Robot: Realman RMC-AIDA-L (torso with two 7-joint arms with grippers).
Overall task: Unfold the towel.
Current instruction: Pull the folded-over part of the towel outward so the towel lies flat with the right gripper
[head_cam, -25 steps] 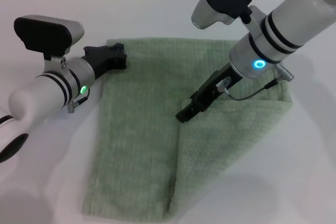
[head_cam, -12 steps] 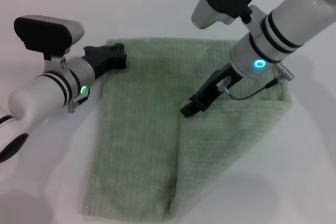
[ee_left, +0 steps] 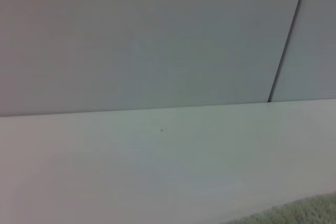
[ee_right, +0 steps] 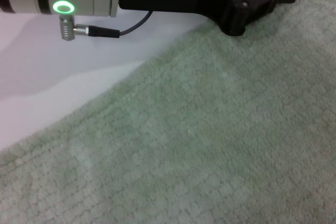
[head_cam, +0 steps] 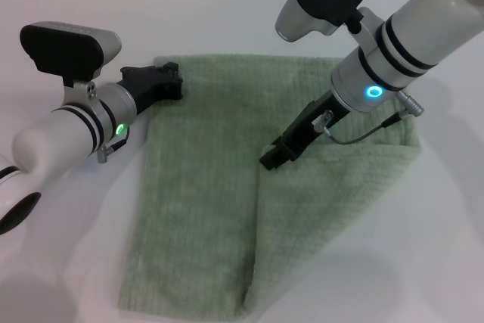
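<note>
White table (head_cam: 68,247); pincer (head_cam: 274,156) touching towel (head_cam: 204,187).

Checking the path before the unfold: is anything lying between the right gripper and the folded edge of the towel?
Nothing visible does. The right gripper is already at the towel, at the edge of its folded flap. The left gripper sits at the far left corner.

- White table (head_cam: 227,13) spreading out under the towel, smooth and plain
- Pale grey wall (ee_left: 136,35) rising behind the table's far edge, crossed by two dark vertical seams (ee_left: 287,38)
</note>
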